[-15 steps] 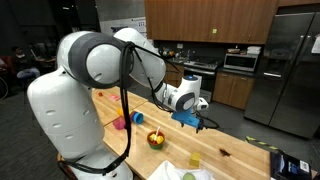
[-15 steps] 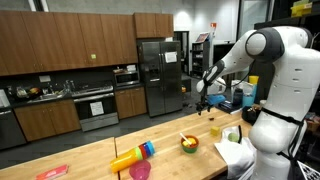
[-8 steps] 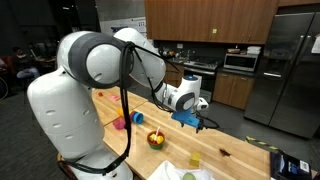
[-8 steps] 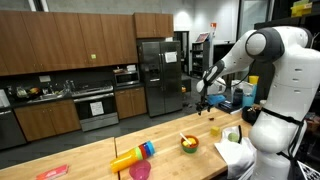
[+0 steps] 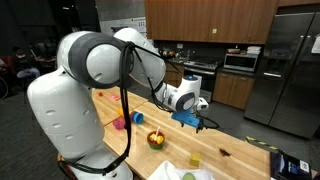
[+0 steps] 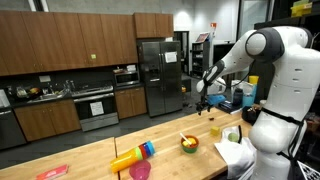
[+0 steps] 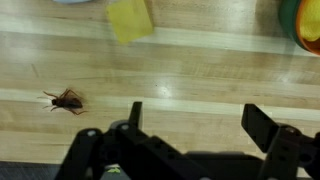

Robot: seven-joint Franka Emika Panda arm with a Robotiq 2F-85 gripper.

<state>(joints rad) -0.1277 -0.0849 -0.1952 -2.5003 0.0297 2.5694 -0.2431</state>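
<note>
Wrist view cuts off a good deal. The black pincer (image 7: 198, 125) shows part of its body and its two fingers at the bottom edge, the fingers standing wide apart with nothing between them. The blurred yellow piece (image 7: 130, 20) is clipped by the top edge, so its shape is hard to tell. The round orange-and-green bowl (image 7: 305, 25) is cropped at the top right corner. The small brown spider-like figure (image 7: 65, 99) lies whole on the pale wooden surface (image 7: 200, 70). It sits toward the picture's left, near the closer fingertip but apart from it, and nothing touches it.

The surface is a long counter in a kitchen with dark wooden cabinets (image 6: 70, 45), a tall steel refrigerator (image 6: 155, 72) and a steel range (image 6: 95, 105).

In both exterior views the pincer (image 5: 197, 121) (image 6: 203, 101) hangs above the surface, clear of everything. In an exterior view the spider-like figure is only a dark speck (image 5: 225, 152), lying past the yellow piece (image 5: 195, 159). The bulky white arm (image 5: 75, 100) fills the foreground and hides part of the counter.

Only the exterior views show the bowl (image 6: 188, 144) whole, with something yellow inside. They alone show a lying stack of yellow and blue cups (image 6: 132, 156) and a pink cup (image 6: 140, 171), both well away from the pincer.
</note>
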